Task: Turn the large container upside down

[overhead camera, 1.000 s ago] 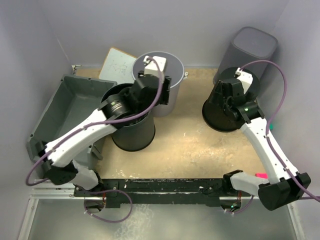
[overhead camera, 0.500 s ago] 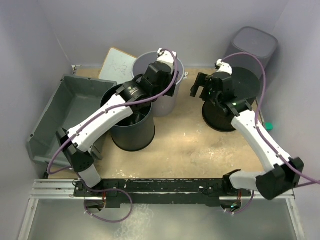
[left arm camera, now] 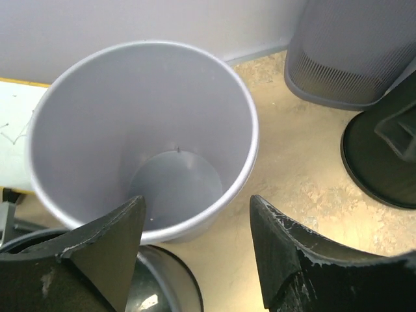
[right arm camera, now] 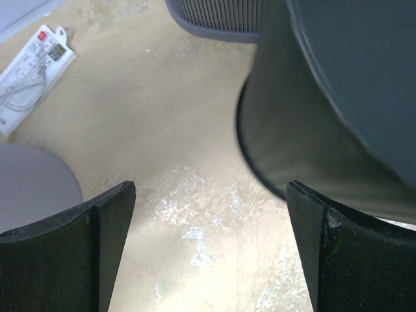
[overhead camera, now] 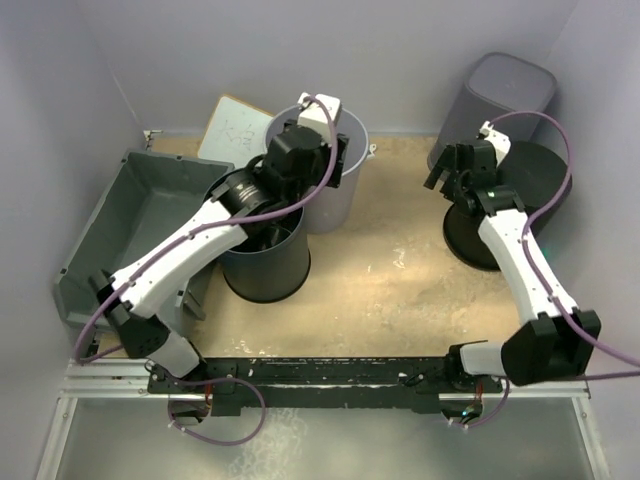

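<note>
Large container (overhead camera: 140, 215), frame left: upright, untouched. Left gripper (left arm camera: 195, 205): parted, empty, above grey bucket (left arm camera: 143, 123). Right gripper (right arm camera: 211, 188): wide, empty. Risk I see: left arm (overhead camera: 190, 250) swinging over topples black bucket (overhead camera: 265, 270).

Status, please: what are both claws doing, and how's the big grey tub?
Left gripper open, right gripper open, both empty. Large container upright, untouched. Black bucket close beside it.

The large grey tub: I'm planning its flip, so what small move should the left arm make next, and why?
Probably swing the left gripper left toward the tub's near rim. Its jaws are open and empty above the round grey bucket, while the tub sits upright, untouched.
</note>
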Available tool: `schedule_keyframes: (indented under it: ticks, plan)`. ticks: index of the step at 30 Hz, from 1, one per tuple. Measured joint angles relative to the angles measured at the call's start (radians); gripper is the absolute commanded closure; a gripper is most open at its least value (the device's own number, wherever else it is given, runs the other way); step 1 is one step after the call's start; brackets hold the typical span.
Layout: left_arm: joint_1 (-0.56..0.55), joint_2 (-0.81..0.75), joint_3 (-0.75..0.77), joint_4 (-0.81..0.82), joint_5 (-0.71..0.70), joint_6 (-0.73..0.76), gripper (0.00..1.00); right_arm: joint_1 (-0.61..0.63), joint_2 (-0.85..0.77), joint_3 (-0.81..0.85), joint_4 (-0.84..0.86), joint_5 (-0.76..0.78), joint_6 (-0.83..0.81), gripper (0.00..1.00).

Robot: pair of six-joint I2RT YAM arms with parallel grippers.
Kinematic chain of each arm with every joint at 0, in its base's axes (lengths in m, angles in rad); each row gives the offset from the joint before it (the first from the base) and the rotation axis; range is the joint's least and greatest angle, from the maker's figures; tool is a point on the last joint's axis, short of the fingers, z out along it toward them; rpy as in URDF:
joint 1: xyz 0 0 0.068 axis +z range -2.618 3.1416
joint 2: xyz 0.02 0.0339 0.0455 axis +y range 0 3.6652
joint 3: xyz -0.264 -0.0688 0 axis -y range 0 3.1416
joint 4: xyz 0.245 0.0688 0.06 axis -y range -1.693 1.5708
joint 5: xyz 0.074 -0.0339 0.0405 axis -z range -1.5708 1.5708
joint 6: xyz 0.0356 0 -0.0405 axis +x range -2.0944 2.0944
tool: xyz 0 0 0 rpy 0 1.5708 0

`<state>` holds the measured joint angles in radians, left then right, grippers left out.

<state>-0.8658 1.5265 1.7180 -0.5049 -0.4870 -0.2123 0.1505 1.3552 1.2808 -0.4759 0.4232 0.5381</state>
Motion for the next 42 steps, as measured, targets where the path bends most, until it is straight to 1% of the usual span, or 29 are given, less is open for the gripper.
schedule_keyframes:
  ticks: [3,8,11,14,18,21,22,28,31,34,38,40,42]
  plan:
    - [0.000,0.093,0.095,-0.020,0.011,0.014,0.36,0.007,-0.090,-0.041,0.008,-0.089,-0.019,0.00]
    - [0.000,0.227,0.172,-0.097,0.044,0.040,0.36,0.021,-0.317,-0.154,0.017,-0.278,-0.043,0.00]
    - [0.000,0.307,0.239,-0.147,0.074,0.053,0.36,0.021,-0.409,-0.188,-0.002,-0.331,-0.055,0.00]
    - [0.000,0.372,0.294,-0.190,0.102,0.067,0.41,0.021,-0.471,-0.207,-0.027,-0.356,-0.072,0.00]
    - [0.000,0.423,0.330,-0.225,0.127,0.080,0.57,0.021,-0.551,-0.243,-0.083,-0.369,-0.085,0.00]
    - [0.002,0.444,0.350,-0.232,0.151,0.090,0.75,0.021,-0.584,-0.248,-0.119,-0.369,-0.085,0.00]
    - [0.002,0.447,0.355,-0.233,0.161,0.092,0.79,0.021,-0.597,-0.248,-0.132,-0.368,-0.085,0.00]
    - [0.000,0.473,0.407,-0.226,0.279,0.101,1.00,0.021,-0.652,-0.241,-0.198,-0.356,-0.085,0.00]
    - [-0.013,0.485,0.437,-0.236,0.339,0.072,1.00,0.021,-0.666,-0.218,-0.225,-0.330,-0.085,0.00]
    - [-0.044,0.496,0.470,-0.244,0.359,0.057,1.00,0.021,-0.686,-0.200,-0.243,-0.290,-0.092,0.00]
    - [-0.134,0.494,0.502,-0.231,0.380,0.014,1.00,0.021,-0.719,-0.170,-0.260,-0.250,-0.115,0.00]
    - [-0.168,0.470,0.475,-0.193,0.416,-0.018,1.00,0.019,-0.732,-0.154,-0.261,-0.248,-0.125,0.00]
    - [-0.179,0.408,0.391,-0.127,0.485,-0.066,1.00,0.019,-0.745,-0.144,-0.260,-0.248,-0.134,0.00]
